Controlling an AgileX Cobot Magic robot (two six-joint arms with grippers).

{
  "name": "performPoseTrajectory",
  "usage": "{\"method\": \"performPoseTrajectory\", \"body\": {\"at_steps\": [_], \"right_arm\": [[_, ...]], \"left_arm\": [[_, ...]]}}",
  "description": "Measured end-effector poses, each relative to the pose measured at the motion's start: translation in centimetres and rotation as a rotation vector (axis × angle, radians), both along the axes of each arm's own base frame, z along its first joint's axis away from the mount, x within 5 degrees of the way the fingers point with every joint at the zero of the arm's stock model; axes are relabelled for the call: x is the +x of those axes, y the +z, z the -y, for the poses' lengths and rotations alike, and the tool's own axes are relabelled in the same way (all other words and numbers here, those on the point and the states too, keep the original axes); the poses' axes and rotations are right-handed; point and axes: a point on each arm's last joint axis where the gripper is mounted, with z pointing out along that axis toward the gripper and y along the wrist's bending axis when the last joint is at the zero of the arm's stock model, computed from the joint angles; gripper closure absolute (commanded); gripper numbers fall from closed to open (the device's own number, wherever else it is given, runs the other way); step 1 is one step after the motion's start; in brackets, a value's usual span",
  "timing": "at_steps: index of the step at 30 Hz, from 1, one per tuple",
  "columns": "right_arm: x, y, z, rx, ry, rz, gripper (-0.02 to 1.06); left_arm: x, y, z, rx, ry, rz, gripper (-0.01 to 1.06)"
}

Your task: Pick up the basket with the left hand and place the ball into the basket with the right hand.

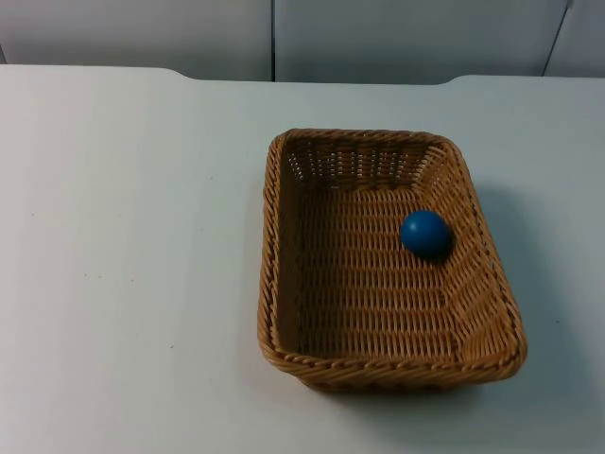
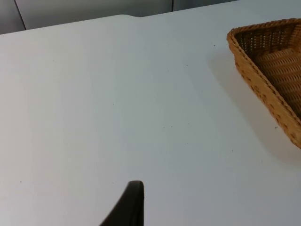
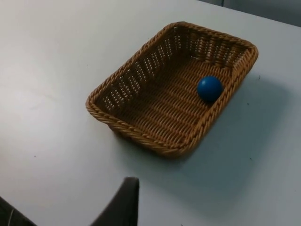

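1. Top view: a woven basket [image 1: 284, 246] stands flat on the white bench [image 1: 123, 246], right of the middle, with its long sides running from the near edge toward the wall [image 1: 142, 33].
2. Top view: a blue ball [image 1: 424, 233] lies inside the basket on the woven floor, touching or just beside the right-hand wall, closer to the far end than to the near end.
3. Top view: the grey wall closes off the bench at the back.
4. Left wrist view: one corner of the basket [image 2: 263, 89] shows, with its braided rim and outer wall resting on the bench [image 2: 117, 103].
5. Left wrist view: a single black fingertip [image 2: 129, 207] of the left gripper hangs above bare bench, well apart from the basket; I cannot tell whether the fingers are open or closed.
6. Right wrist view: the whole basket [image 3: 136, 80] sits on the bench [image 3: 47, 56], with the ball [image 3: 209, 88] inside it, near one long wall and toward the far end.
7. Right wrist view: one black fingertip [image 3: 124, 202] of the right gripper hovers over the bench just short of the basket's near corner, apart from it; whether its fingers are open or closed cannot be told.
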Motion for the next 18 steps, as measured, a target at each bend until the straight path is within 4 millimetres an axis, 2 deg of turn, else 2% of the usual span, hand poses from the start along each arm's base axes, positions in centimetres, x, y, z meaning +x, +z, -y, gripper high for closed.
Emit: {"method": "performPoseTrajectory", "body": {"at_steps": [18], "right_arm": [[-0.23, 0.02, -0.26, 0.003, -0.435, 0.003, 0.0]], "left_arm": [[0.01, 0.02, 0.0, -0.001, 0.0, 0.002, 0.09]]}}
